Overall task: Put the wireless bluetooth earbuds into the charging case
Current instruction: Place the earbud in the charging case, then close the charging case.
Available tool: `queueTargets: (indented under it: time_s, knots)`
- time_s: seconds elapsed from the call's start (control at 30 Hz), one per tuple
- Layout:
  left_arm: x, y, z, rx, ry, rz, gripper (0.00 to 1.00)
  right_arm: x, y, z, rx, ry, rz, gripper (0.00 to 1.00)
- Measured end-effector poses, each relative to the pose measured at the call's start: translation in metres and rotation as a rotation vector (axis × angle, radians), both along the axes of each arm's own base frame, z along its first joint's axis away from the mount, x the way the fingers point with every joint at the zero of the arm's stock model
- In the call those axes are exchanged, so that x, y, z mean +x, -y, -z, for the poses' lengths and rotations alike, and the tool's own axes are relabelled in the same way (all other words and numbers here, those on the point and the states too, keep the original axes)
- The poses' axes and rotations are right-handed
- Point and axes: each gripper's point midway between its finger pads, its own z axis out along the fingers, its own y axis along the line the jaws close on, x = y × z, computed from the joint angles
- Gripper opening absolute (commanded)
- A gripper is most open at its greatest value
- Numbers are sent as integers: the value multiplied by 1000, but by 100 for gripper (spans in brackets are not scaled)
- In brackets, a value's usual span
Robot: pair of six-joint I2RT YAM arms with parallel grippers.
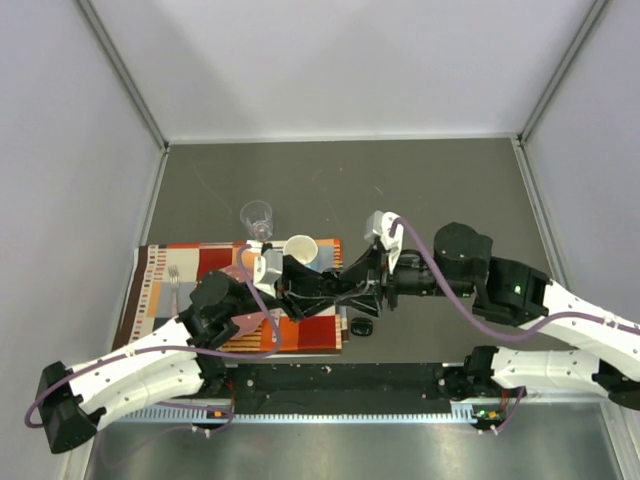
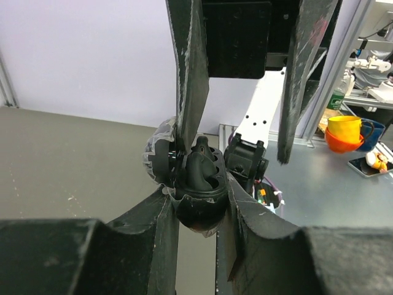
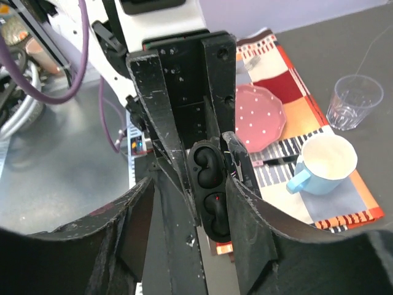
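Observation:
My left gripper (image 1: 318, 283) is shut on the black oval charging case (image 3: 209, 190), holding it above the table with its open side facing the right wrist camera. Two black earbuds lie in its wells, one upper (image 3: 207, 165) and one lower (image 3: 216, 212), the lower one with a small red light. In the left wrist view, one earbud (image 2: 202, 169) pokes up out of the case (image 2: 196, 212). My right gripper (image 3: 190, 184) is open, with its fingers either side of the case and nothing held. From the top, the right gripper (image 1: 358, 285) meets the left one tip to tip.
A second black case (image 1: 361, 326) lies on the table just right of the striped placemat (image 1: 160, 275). On the mat are a white and blue mug (image 1: 301, 248), a pink dotted plate (image 3: 261, 117) and a fork (image 1: 172, 285). A clear glass (image 1: 257, 216) stands behind the mat.

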Motion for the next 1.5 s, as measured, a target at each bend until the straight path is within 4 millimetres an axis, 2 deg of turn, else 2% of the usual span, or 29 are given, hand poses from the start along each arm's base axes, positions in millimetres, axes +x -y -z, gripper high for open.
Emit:
queueTargets:
  time_s: [0.13, 0.3, 0.4, 0.53, 0.6, 0.73, 0.93, 1.13, 1.5]
  knots:
    - [1, -1, -5, -17, 10, -6, 0, -4, 10, -14, 46, 12, 6, 58]
    - [0, -1, -5, -18, 11, -5, 0, -3, 29, -47, 159, 41, 56, 66]
    - [0, -1, -5, -18, 11, -5, 0, 6, 44, -65, 228, 50, 149, 68]
    - [0, -1, -5, -18, 11, -5, 0, 33, 64, -75, 281, 12, 348, 69]
    - [0, -1, -5, -17, 11, -5, 0, 43, 66, -70, 278, -23, 419, 69]
    - [0, -1, -5, -17, 11, -5, 0, 58, 59, -50, 226, -93, 514, 69]
    - [0, -1, -5, -18, 11, -5, 0, 68, 47, -16, 131, -192, 565, 70]
    - [-1, -4, -9, -29, 23, -7, 0, 89, 49, 11, 68, -361, 630, 72]
    - [-4, -8, -13, -46, 46, -10, 0, 81, 28, 34, -12, -474, 566, 72]
